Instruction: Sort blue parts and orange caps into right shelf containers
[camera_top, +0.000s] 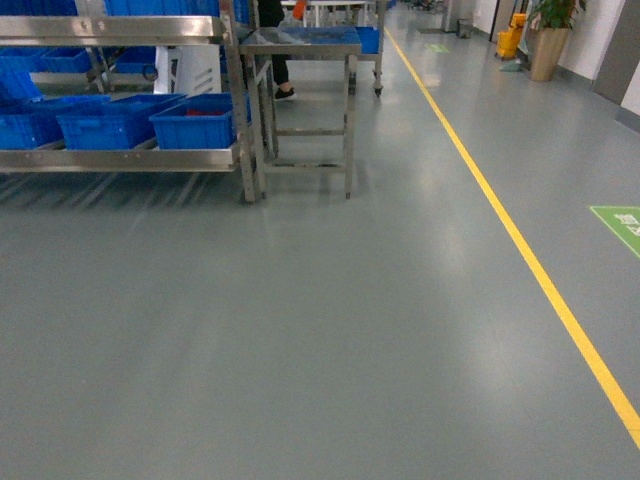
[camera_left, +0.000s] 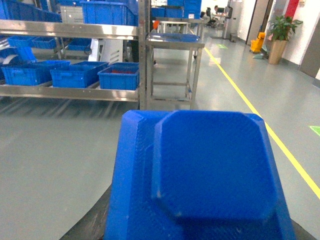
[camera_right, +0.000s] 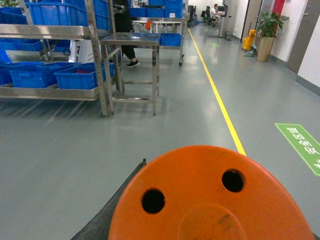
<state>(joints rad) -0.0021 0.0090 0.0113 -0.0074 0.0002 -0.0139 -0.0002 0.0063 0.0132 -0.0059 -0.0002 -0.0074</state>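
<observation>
A large blue part fills the bottom of the left wrist view, a flat blue piece with a raised octagonal block. It hangs over the floor in my left gripper, and it hides the fingers. An orange cap, round with two holes, fills the bottom of the right wrist view the same way, held by my right gripper with the fingers hidden. Bright blue crates sit in a row on the steel shelf's lower level, far ahead on the left. Neither gripper shows in the head view.
A steel table stands just right of the shelf, with a person's legs behind it. A yellow floor line runs away on the right, beside a green floor mark. A potted plant stands far right.
</observation>
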